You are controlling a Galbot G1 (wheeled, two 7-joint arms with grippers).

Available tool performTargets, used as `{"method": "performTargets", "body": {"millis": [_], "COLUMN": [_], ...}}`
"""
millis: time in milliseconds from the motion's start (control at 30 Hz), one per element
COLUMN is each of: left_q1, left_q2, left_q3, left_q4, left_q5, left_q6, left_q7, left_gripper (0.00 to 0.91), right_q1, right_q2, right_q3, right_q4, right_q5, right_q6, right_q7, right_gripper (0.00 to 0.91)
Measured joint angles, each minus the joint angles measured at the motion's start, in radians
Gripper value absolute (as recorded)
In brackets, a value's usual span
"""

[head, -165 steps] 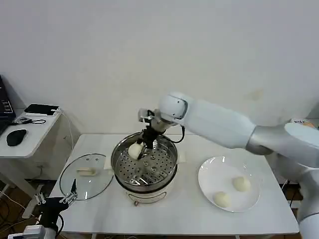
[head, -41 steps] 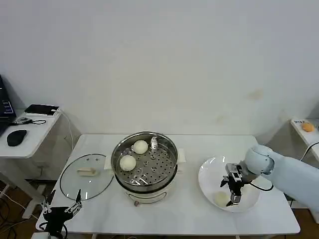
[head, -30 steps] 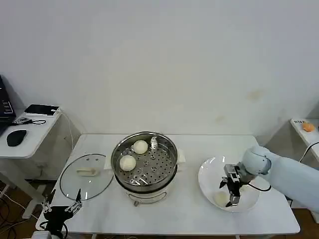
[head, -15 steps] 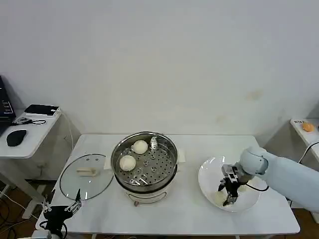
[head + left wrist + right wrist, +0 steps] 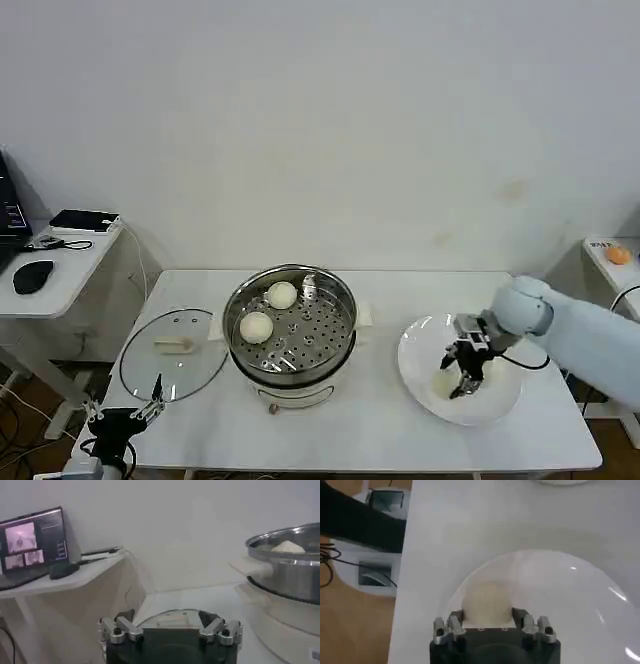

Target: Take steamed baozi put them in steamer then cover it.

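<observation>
— Shifting toward the plate's middle and rising a little, the right gripper (image 5: 462, 380) is now sitting over the white plate (image 5: 420, 345), compared with half a second ago when it was lower, near the plate's front rim.

— Are its fingers clamping anything?

— In the right wrist view a cream bun (image 5: 487, 604) is sitting between the two fingers (image 5: 451, 623), which are standing apart on either side of it. They have closed on that baozi and are lifting it.

— And the other bun on the plate?

— It is hidden by the arm in the head view; only a pale patch (image 5: 445, 381) is showing just beside the gripper.

— What about the steamer?

— Left of the plate, the steel steamer (image 5: 291, 325) is already holding two baozi on its perforated tray: one (image 5: 282, 295) toward the back, one (image 5: 257, 326) nearer the front-left.

— So how far along is this?

— Roughly halfway, I judge: two buns in, two still to be carried over from the plate.

— The cover?

— The glass lid (image 5: 172, 352) is lying flat on the table, left of the steamer. The left gripper (image 5: 122, 417) is waiting with fingers spread, off the table's front edge, near the lid.
</observation>
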Motion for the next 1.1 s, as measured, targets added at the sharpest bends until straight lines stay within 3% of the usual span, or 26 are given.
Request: {"method": "performTargets", "body": {"millis": [267,633,900,1100], "left_q1": [-0.009,-0.012,0.002,0.018], "left_q2": [-0.001,-0.007,-0.021,-0.035], "left_q3": [0.001,-0.001,-0.016,-0.021], "left_q4": [-0.004,-0.007,-0.023,-0.038], "left_q5": [-0.003,-0.008,-0.007,0.005], "left_q6": [0.000,-0.001,-0.001,-0.004], "left_q7": [0.000,-0.001,-0.002,-0.004], "left_gripper": [0.907,0.907,0.907,0.907], "right_q1": [0.203,0.433,0.464,0.448], "right_q2": [0.053,0.278,0.461,0.564], "right_q3": [-0.050,-0.078,-0.067,-0.063], "right_q4": [0.001,-0.060,-0.143,-0.165], "right_q5": [0.064,0.135,0.152,0.090], "right_q6": [0.010,0.048,0.196,0.312], "right_q7": [-0.027,-0.063,-0.114,-0.135], "right_gripper": [0.665,0.665,0.665,0.665]}}
